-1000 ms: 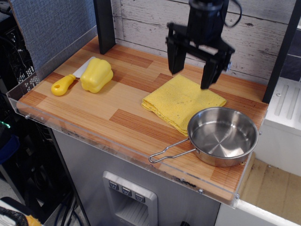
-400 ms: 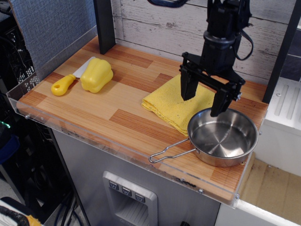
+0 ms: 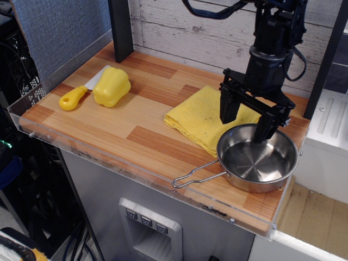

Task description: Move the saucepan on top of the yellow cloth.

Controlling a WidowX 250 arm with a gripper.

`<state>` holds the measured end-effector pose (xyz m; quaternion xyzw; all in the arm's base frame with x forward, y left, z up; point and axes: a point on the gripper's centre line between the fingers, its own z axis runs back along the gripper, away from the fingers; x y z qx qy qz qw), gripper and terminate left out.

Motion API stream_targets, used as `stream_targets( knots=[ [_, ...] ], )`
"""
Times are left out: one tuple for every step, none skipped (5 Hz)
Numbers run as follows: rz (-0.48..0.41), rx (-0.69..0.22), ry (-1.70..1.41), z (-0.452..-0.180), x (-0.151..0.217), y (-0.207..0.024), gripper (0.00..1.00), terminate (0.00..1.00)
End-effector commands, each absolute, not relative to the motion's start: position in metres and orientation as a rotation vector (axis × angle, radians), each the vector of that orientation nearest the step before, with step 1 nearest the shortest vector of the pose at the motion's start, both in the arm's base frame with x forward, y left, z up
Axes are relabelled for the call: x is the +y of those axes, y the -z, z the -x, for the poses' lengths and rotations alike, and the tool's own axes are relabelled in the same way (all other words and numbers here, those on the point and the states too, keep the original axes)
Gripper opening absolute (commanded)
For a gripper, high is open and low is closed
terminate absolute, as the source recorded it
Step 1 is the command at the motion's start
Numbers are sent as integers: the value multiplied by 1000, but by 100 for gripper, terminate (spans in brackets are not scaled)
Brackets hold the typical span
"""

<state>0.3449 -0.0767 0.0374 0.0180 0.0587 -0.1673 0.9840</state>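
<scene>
The saucepan, shiny steel with a thin wire-loop handle pointing front-left, sits at the table's front right corner. Its left rim overlaps the near corner of the yellow cloth, which lies flat just behind and left of it. My black gripper is open and empty. It hangs over the pan's far rim: the left finger is above the cloth at the rim and the right finger is over the inside of the pan. Whether the fingers touch the pan cannot be told.
A yellow plastic bell pepper and a yellow-handled toy knife lie at the left of the wooden table. A dark post stands at the back left. A clear acrylic lip runs along the table's front edge.
My gripper has moved right and down, from above the cloth's back edge to the pan's far rim, staying open. The pan and the cloth have not moved.
</scene>
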Motion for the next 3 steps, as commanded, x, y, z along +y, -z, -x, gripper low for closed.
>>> stream_targets(
  knots=[
    [-51, 101, 358, -351, -82, -40, 100, 0],
    [-57, 118, 358, -352, -83, -36, 100, 0],
    [-55, 126, 344, -352, -84, -34, 100, 0]
  ],
)
